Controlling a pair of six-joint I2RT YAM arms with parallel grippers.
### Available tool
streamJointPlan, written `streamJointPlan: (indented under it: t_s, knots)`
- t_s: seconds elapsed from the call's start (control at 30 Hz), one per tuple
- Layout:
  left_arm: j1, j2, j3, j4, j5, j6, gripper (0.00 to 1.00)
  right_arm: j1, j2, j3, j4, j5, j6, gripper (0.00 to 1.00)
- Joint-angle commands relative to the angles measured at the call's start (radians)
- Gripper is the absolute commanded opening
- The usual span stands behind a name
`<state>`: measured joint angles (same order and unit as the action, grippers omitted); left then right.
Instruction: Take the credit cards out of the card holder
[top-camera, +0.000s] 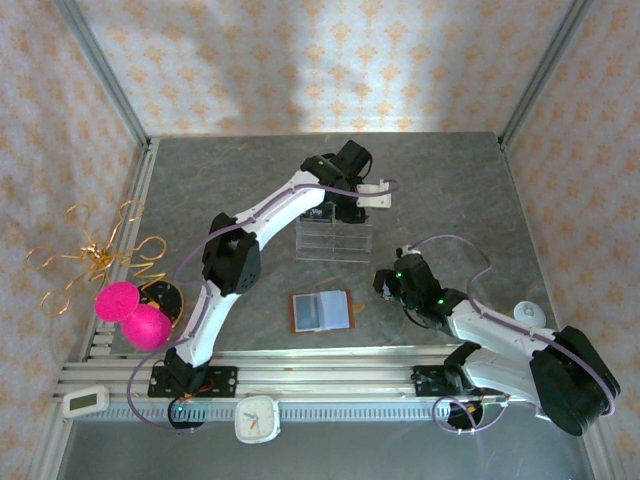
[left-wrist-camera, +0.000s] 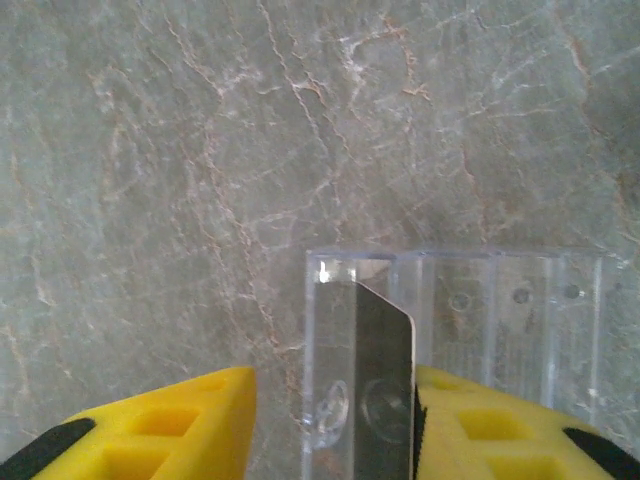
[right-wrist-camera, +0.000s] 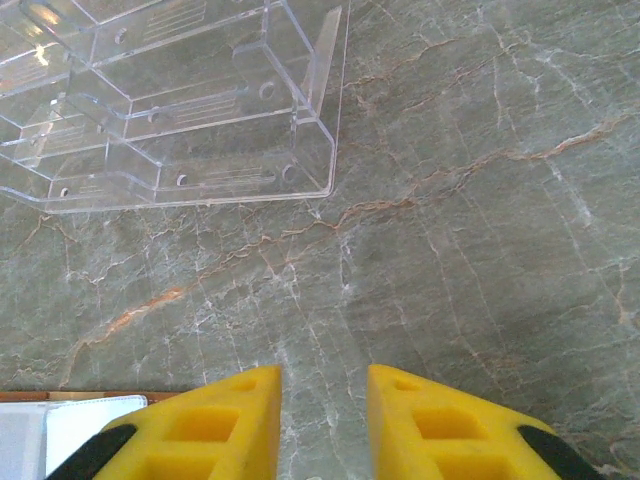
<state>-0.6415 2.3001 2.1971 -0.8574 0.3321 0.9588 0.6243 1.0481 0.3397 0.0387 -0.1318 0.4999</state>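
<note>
1. Brown-edged card holder (top-camera: 322, 311) lay open and flat on the grey marbled table (top-camera: 220, 180), towards the near edge and between the two arms. Its pale bluish inside faced up. From above I could not tell whether any cards sat in it.
2. Clear plastic rack (top-camera: 335, 238) stood farther back, apart from the card holder.
3. Left gripper (top-camera: 340, 212) was reached out over the far side of the rack. In the left wrist view its yellow fingers (left-wrist-camera: 200, 425) stood wide apart. One dark grey card (left-wrist-camera: 385, 380) stood on edge over the end compartment of the rack, flat against the inner face of one finger. The other finger was clear of it.
4. Right gripper (top-camera: 388, 282) sat just to the right of the card holder. In the right wrist view its fingers (right-wrist-camera: 225, 425) were a narrow gap apart with bare table between them, clamped on nothing. A corner of the card holder showed beside one finger.
5. Two pink balls (top-camera: 135, 315) lay at the table's left edge, and a white clock (top-camera: 255, 420) sat on the near rail.
</note>
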Motion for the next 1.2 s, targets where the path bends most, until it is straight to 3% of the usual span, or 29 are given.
streamJointPlan:
  t_s: [0.0,0.3,0.53,0.7,0.8,0.9,0.97,1.17]
  knots:
    - [-0.008,-0.052,-0.019,0.070,-0.047,-0.040,0.47,-0.009,-0.019,-0.004,0.013,0.002,-0.011,0.27]
    - [-0.010,-0.082,-0.036,0.209,-0.137,-0.116,0.49,-0.008,-0.044,-0.010,0.002,0.000,-0.003,0.28]
    - [-0.018,-0.161,-0.027,0.254,-0.047,-0.189,0.51,-0.009,-0.094,-0.016,-0.018,0.001,-0.001,0.39]
    - [-0.065,-0.265,-0.072,0.286,0.004,-0.275,0.51,-0.009,-0.116,-0.010,-0.039,0.001,-0.021,0.40]
    - [-0.116,-0.367,-0.197,0.373,0.028,-0.371,0.52,-0.008,-0.131,-0.007,-0.053,0.032,-0.032,0.40]
    - [-0.182,-0.515,-0.430,0.539,0.009,-0.488,0.52,-0.008,-0.157,-0.015,-0.062,0.055,-0.031,0.40]
    - [-0.216,-0.614,-0.612,0.694,-0.035,-0.615,0.53,-0.009,-0.179,-0.029,-0.063,0.048,-0.028,0.40]
    - [-0.243,-0.873,-1.127,1.123,-0.011,-1.059,0.53,-0.009,-0.241,-0.065,-0.069,0.004,-0.008,0.40]
